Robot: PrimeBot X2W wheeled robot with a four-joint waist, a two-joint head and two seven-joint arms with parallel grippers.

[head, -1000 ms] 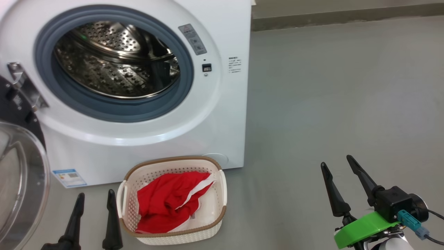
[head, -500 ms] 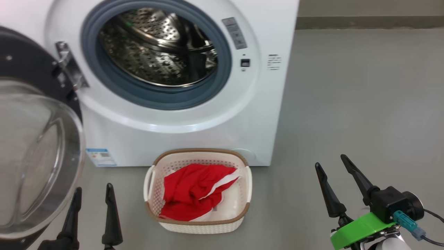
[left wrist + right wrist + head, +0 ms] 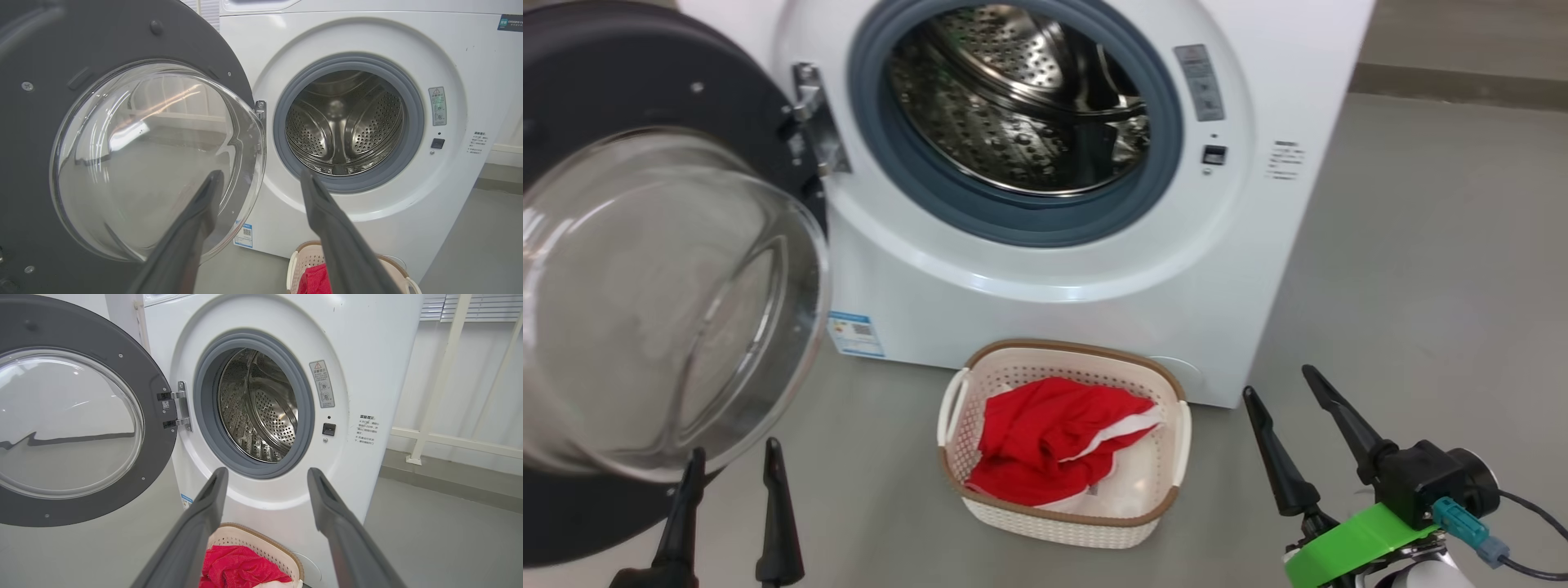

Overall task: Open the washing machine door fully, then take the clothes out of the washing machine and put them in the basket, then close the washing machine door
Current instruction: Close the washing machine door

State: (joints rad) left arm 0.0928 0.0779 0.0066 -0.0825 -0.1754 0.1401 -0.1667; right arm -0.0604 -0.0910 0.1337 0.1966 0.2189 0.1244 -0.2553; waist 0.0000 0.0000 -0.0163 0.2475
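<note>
The white washing machine stands ahead with its steel drum showing no clothes. The washing machine door hangs wide open at the left, its glass bowl bulging toward me. On the floor in front sits the basket with the red and white clothes inside. My left gripper is open just below the door glass, left of the basket. My right gripper is open to the basket's right. Both hold nothing, as seen with the left gripper and the right gripper.
Grey floor stretches to the right of the machine up to a wall base. A white railing stands against the wall beyond the machine. The open door takes up the space left of the basket.
The head camera has swung left, so the machine and basket sit further right in the picture and more of the door shows. Both grippers stay open and empty.
</note>
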